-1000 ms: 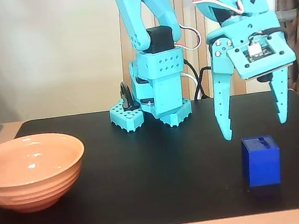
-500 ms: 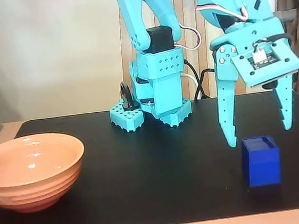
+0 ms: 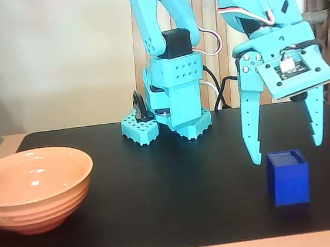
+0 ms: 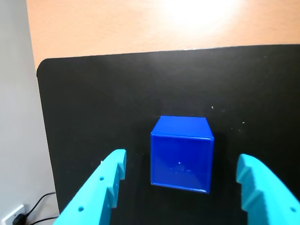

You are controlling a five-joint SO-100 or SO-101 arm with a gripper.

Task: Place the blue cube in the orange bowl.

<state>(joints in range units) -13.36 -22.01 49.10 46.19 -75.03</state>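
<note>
The black mat (image 3: 161, 200) is covering most of the tabletop, with a strip of tan wood showing along its near edge in the fixed view. The blue cube (image 3: 288, 176) is sitting on the mat at the right, close to that near edge and well apart from the orange bowl (image 3: 35, 188), which is resting at the far left with its rim running out of frame. Between the two, the mat is lying bare; the only thing standing behind that stretch is the arm's turquoise base (image 3: 172, 108) at the back edge. In the wrist view the mat's rounded corner and side edge are showing to the left of the cube (image 4: 181, 154), with bare mat all round it.

The cube is reading as deep blue, glossy, sharp-edged, upright and square to the mat, with a flat, smooth top face. The bowl is glossy peach-orange, ridged on its outer wall, and looks empty from this angle.

The gripper (image 3: 286, 149) is hanging with its jaws spread wide, fingertips pointing down, just above the cube and straddling it, touching nothing. Against the frame a second ago, the gripper is sitting lower and slightly further right; cube and bowl are lying where they were.
</note>
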